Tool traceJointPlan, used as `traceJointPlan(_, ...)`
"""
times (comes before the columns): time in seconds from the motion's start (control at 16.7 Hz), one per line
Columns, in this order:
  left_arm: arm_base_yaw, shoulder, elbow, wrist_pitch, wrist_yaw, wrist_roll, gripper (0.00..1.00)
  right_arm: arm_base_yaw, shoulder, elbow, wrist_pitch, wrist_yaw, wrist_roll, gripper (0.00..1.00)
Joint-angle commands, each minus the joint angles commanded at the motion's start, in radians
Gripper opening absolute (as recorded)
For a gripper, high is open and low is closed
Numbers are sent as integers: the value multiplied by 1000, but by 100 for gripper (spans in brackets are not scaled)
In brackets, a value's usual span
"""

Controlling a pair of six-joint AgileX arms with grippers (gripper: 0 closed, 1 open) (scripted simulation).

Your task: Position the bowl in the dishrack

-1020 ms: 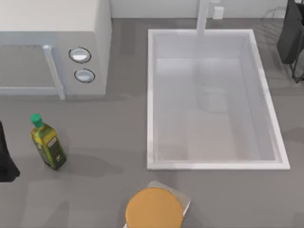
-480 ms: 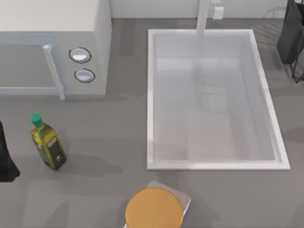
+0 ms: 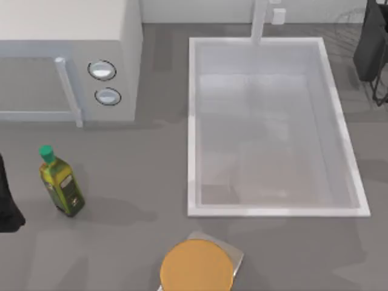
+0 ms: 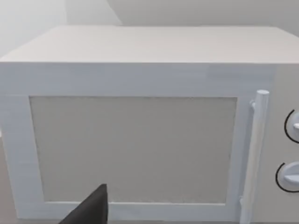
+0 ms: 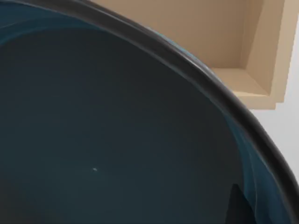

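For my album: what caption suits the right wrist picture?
Close-up of the dark teal bowl with its rim arcing across.

One microwave (image 3: 66,60), one sink (image 3: 193,121), one bottle (image 3: 60,182), one orange disc (image 3: 196,267), one bowl (image 5: 103,130).

On the tabletop (image 3: 151,163), the microwave (image 3: 66,54) sits at far left, the sink (image 3: 273,127) right of it, the dishrack (image 3: 370,42) at the far right corner. The oil bottle (image 3: 60,182) stands before the microwave; a disc (image 3: 196,265) lies before the sink.

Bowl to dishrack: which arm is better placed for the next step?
Right, probably. Its wrist camera looks straight into the bowl up close, and the dishrack stands at the table's far right. The left arm sits parked far left, facing the microwave.
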Motion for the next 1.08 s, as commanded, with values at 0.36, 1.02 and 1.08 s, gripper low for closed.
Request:
traceJointPlan(0.36,0,0,0,0,0,0,100,126,251,-78,324,125,1,0)
traceJointPlan(1.02,0,0,0,0,0,0,100,138,272,-86,348,138,1,38)
traceJointPlan(1.08,0,0,0,0,0,0,100,138,272,-86,348,138,1,45)
